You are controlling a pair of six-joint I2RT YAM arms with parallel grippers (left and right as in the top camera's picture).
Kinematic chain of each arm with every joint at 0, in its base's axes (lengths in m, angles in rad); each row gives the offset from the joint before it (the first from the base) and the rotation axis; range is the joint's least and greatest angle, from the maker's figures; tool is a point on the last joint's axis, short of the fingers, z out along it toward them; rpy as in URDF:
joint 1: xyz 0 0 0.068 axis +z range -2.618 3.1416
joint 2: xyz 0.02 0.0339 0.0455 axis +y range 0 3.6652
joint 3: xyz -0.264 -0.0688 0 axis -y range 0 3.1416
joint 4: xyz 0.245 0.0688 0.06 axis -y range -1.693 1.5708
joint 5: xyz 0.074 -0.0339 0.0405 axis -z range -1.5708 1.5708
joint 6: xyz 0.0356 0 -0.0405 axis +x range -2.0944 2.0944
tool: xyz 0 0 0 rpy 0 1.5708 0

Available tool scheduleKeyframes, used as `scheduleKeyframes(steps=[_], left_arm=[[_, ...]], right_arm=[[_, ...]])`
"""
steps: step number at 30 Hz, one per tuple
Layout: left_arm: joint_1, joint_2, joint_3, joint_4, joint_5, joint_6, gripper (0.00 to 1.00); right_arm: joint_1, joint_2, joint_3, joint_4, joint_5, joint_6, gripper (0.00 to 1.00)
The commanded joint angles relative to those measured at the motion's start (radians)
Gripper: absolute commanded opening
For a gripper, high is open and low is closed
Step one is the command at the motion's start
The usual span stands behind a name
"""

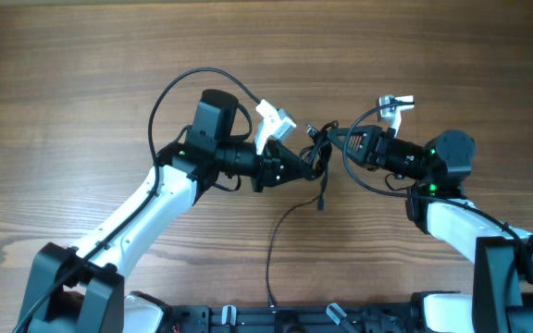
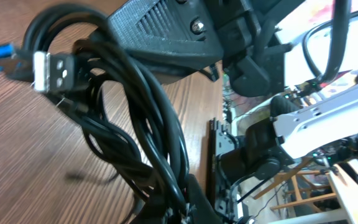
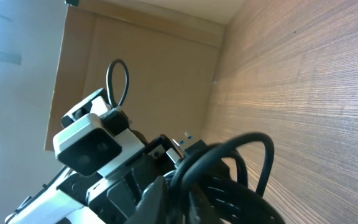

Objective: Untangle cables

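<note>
The black cables hang in a small knotted bundle between my two grippers above the table's middle. My left gripper is shut on the bundle's left side. My right gripper is shut on its right side. One strand trails down toward the front edge, with a short plug end hanging. In the left wrist view the cable loops fill the frame with a silver USB plug at the upper left. In the right wrist view a cable loop arches over the jaws.
The wooden table spreads all round. The thicker camera lead arcs over the left arm, and another lead loops by the right wrist. A black rail runs along the front edge.
</note>
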Motion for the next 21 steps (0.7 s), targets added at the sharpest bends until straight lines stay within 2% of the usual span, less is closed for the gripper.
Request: scheduleKeyframes(steps=[1,2,3,4,5,6,7,8,10,12,14,21], left_arm=[[-0.007,0.005,0.006,-0.015,-0.051,0.030,0.06],[-0.007,0.005,0.006,-0.021,-0.106,0.026,0.21],[-0.007,0.005,0.006,-0.020,-0.144,0.019,0.45],[-0.007,0.005,0.006,-0.010,-0.157,0.019,0.69],[-0.006,0.005,0.006,0.007,-0.157,0.006,0.79],[-0.005,0.005,0.006,0.039,-0.157,-0.016,0.81],[-0.005,0.005,0.006,0.057,-0.157,-0.027,0.81],[-0.005,0.005,0.006,0.074,-0.157,-0.034,0.81],[-0.015,0.005,0.006,0.077,-0.158,-0.034,0.67],[-0.033,0.005,0.006,0.077,-0.208,-0.050,0.60],[-0.083,0.005,0.006,0.058,-0.482,-0.190,0.54],[-0.252,0.006,0.006,0.020,-0.882,-0.375,0.53]], right_arm=[[0.008,-0.005,0.007,0.006,-0.002,-0.022,0.04],[0.008,-0.005,0.007,0.003,-0.014,-0.106,0.04],[0.008,-0.005,0.007,-0.022,-0.018,-0.200,0.04],[0.008,-0.005,0.007,-0.121,-0.008,-0.321,0.05],[0.008,-0.005,0.007,-0.227,0.003,-0.468,0.04],[0.008,-0.005,0.007,-0.318,0.007,-0.626,0.04],[0.008,-0.005,0.007,-0.388,0.030,-0.701,0.04],[0.008,-0.005,0.007,-0.451,0.067,-0.717,0.04],[0.008,-0.005,0.007,-0.471,0.056,-0.668,0.05],[0.008,-0.005,0.007,-0.459,0.038,-0.636,0.04],[0.008,-0.005,0.007,-0.447,0.016,-0.636,0.04],[0.008,-0.005,0.007,-0.449,0.016,-0.636,0.05]])
